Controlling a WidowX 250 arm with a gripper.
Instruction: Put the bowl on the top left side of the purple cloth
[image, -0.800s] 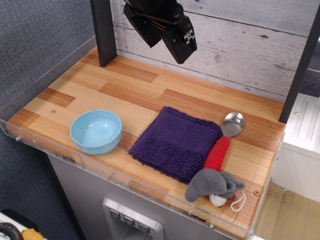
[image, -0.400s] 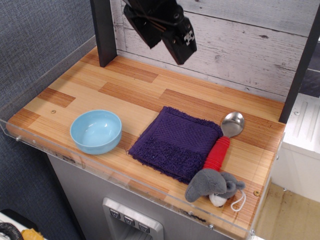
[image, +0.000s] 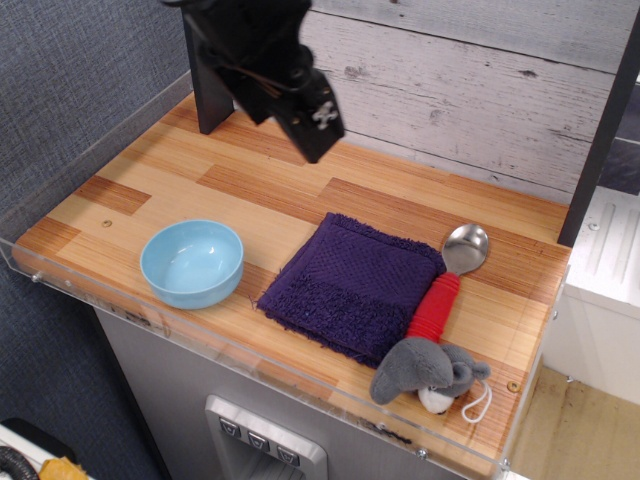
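Note:
The light-blue bowl (image: 192, 262) sits upright and empty on the wooden table near its front left edge. The purple cloth (image: 352, 286) lies flat to the right of the bowl, a short gap between them. My black gripper (image: 314, 141) hangs in the air above the back middle of the table, well above and behind both the bowl and the cloth. Its fingers are wide open and hold nothing.
A steel spoon with a red handle (image: 446, 283) lies along the cloth's right edge. A grey plush toy (image: 428, 372) sits at the front right. A dark post (image: 208, 90) stands at the back left. A clear plastic rim (image: 120, 305) lines the table's front and left.
My gripper has moved left and slightly down, from above the back centre-right toward the back left. The bowl, cloth, spoon and toy have not moved.

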